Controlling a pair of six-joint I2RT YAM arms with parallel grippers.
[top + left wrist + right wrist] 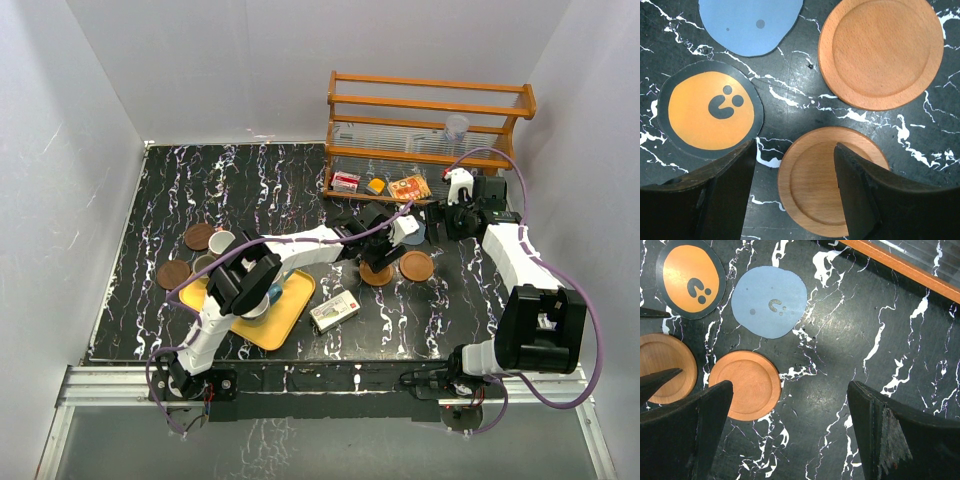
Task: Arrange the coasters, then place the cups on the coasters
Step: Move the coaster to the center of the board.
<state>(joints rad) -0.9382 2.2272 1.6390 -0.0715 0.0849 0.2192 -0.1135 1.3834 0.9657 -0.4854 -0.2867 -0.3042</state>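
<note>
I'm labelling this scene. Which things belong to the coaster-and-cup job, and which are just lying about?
Job: wooden coasters, blue coaster, orange coaster, dark brown coasters, mugs.
Lying about: yellow tray, small box, wooden rack, clear cup, snack packets.

No legible words or numbers. Orange coaster (pixel 710 111), dark rim: dark curved mark plus two dots. Grey-blue coaster (pixel 769 301): fainter mark, same shape. Small box (pixel 334 312): print too small.

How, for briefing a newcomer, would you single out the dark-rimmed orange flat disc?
Start at the wooden rack at the black marbled table's far right. Four round coasters lie before it. The orange disc alone has a dark rim; its neighbours are two plain wooden coasters and a grey-blue one.
</note>
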